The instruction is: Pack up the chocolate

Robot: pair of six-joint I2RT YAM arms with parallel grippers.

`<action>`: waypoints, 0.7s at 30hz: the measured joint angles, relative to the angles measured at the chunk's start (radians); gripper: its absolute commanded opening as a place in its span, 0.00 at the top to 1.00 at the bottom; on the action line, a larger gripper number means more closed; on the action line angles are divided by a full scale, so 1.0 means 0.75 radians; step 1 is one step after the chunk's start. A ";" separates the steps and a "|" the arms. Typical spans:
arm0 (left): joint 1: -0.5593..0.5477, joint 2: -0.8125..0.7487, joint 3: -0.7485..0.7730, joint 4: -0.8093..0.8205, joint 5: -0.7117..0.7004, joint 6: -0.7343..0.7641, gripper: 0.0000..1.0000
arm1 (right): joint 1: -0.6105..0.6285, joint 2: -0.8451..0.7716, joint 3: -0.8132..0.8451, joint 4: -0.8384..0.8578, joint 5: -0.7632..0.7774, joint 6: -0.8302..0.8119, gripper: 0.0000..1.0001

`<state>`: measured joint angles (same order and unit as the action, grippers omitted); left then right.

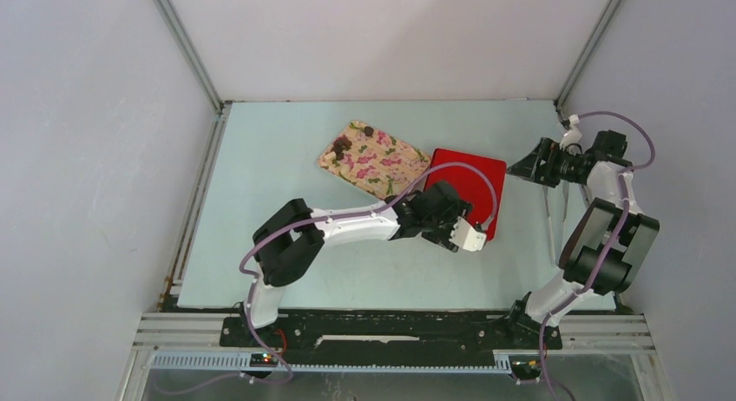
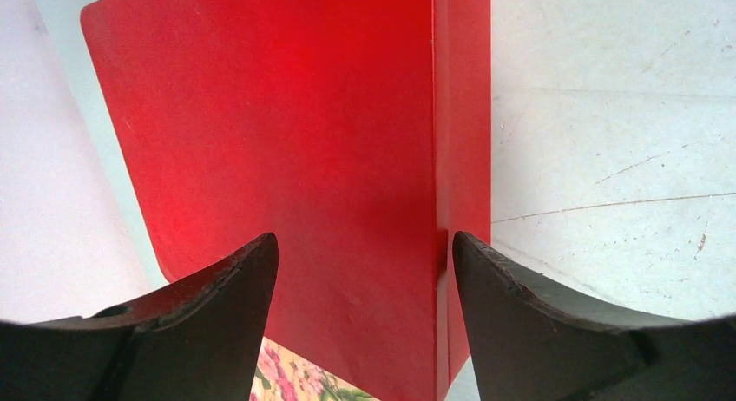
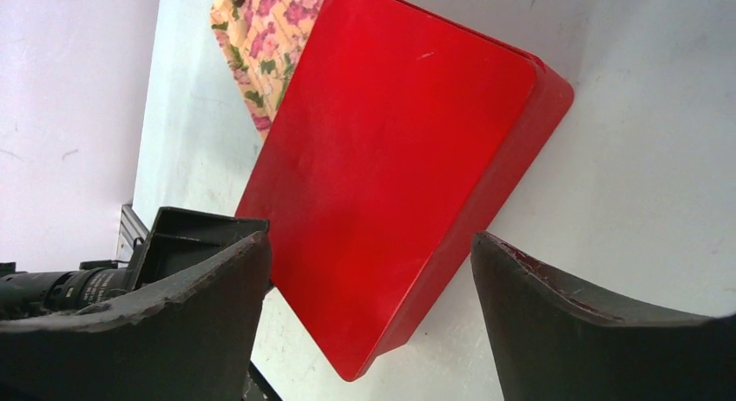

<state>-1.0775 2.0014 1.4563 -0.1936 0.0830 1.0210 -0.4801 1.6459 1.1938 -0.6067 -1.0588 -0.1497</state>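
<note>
**Small, brittle lumps at the far end, both grippers empty**

Nearest the arm bases, the left gripper (image 2: pixel 364 240) is stretched out over the near left part of the red box (image 1: pixel 469 180). Its jaws are spread wide with nothing between them. In the left wrist view they straddle the box's edge, but I cannot tell whether either finger touches it. The box lies flat on the table (image 1: pixel 260 201) with its closed red face up. Whether it is a lid or a whole box is not clear.

Off to the right and a little further back, the right gripper (image 3: pixel 369 238) points at the same box from the side. It stands apart from the box, with its fingers also wide and empty.

Left of the box, with a corner tucked against or under it, lies the floral tray (image 1: pixel 382 162). The chocolate (image 1: pixel 343 145) sits on the tray's far left part as a few dark lumps. No pale pieces can be made out from here.

Each lump is probably very light and stiff, but brittle, and it may smear or skid under hard pressure. The jaws are far wider than a piece, so they would need to narrow a good deal first. The best hold is likely low on two opposite sides, closed gently, taking one lump at a time. A loose piece may roll or get nudged across the tray.
</note>
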 measured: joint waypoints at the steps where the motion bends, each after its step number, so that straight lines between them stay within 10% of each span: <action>1: 0.001 0.000 -0.001 -0.004 0.001 0.000 0.22 | 0.000 0.010 0.000 -0.002 0.012 0.000 0.20; 13: 0.122 -0.258 -0.077 -0.224 0.314 -0.245 0.21 | 0.004 0.094 0.000 -0.057 0.092 -0.011 0.29; 21: 0.544 -0.371 -0.221 0.240 0.654 -1.291 0.23 | 0.056 0.126 0.000 -0.132 0.147 -0.056 0.45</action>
<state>-0.6693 1.7229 1.2903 -0.0135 0.5732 0.0528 -0.4377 1.7405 1.1938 -0.7055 -0.9485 -0.1921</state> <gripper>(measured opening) 0.778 0.571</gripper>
